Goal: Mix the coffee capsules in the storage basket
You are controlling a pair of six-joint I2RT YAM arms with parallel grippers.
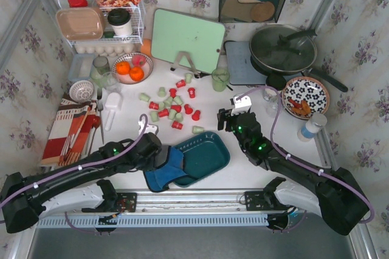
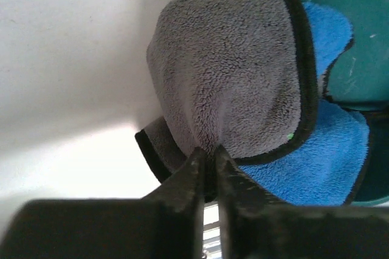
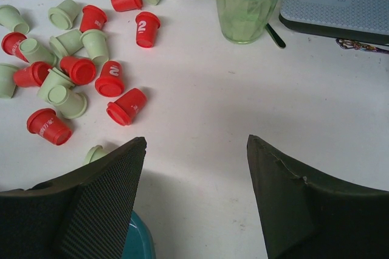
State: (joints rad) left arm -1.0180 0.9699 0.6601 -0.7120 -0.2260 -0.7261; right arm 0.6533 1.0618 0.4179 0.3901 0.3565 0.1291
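Note:
Red and pale green coffee capsules (image 1: 172, 105) lie scattered on the white table behind the dark teal storage basket (image 1: 203, 155), none inside it. They also show in the right wrist view (image 3: 79, 70). A blue and grey cloth (image 1: 167, 168) drapes over the basket's left end. My left gripper (image 1: 159, 149) is shut on the cloth's grey fold (image 2: 225, 82), with the basket's corner (image 2: 358, 34) at the right. My right gripper (image 3: 196, 143) is open and empty above bare table, right of the capsules, with the basket's rim (image 3: 137, 244) below its left finger.
A green glass cup (image 1: 220, 79) stands right of the capsules, also in the right wrist view (image 3: 249, 0). A bowl of oranges (image 1: 131, 68), a white wire rack (image 1: 100, 22), a mint cutting board (image 1: 187, 41), a pan (image 1: 283, 49), a floral plate (image 1: 305, 96) and utensils on a striped cloth (image 1: 70, 131) surround the area.

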